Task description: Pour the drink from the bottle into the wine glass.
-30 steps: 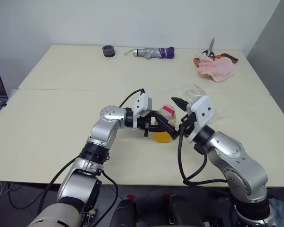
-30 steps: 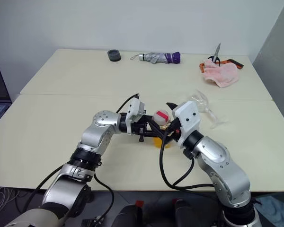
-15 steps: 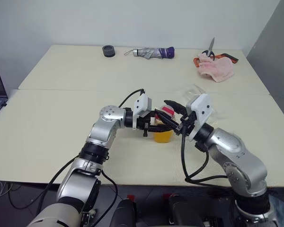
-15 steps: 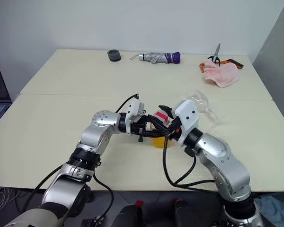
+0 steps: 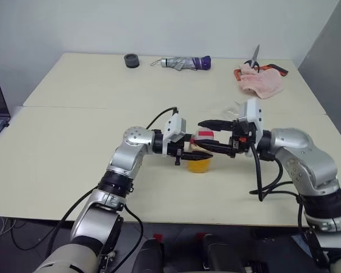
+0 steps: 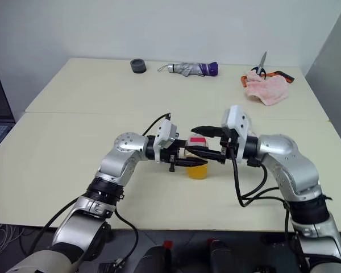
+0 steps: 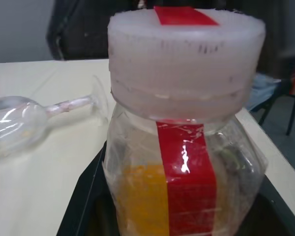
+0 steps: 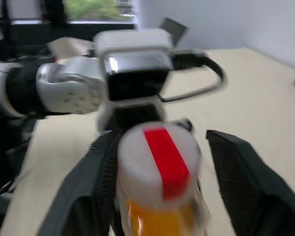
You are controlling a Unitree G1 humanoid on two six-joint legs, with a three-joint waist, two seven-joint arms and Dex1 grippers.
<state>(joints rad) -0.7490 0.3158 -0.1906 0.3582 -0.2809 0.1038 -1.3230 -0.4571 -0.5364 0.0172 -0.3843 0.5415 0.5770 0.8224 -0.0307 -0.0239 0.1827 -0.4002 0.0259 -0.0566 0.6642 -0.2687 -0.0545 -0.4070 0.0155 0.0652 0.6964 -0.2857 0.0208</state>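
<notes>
Bottle [image 7: 184,147] of orange drink [image 7: 140,201], cap [image 8: 157,152] still on, stands upright on the bench [image 5: 62,159], clenched at its body by the left jaws [image 5: 194,154]. From the opposite side, the right jaws [image 5: 207,135] reach in level and stand released, one finger on each side of the white-and-red cap without closing on it. Wine glass [image 7: 24,120] lies on its side on the bench beyond the bottle, behind the right jaws.
</notes>
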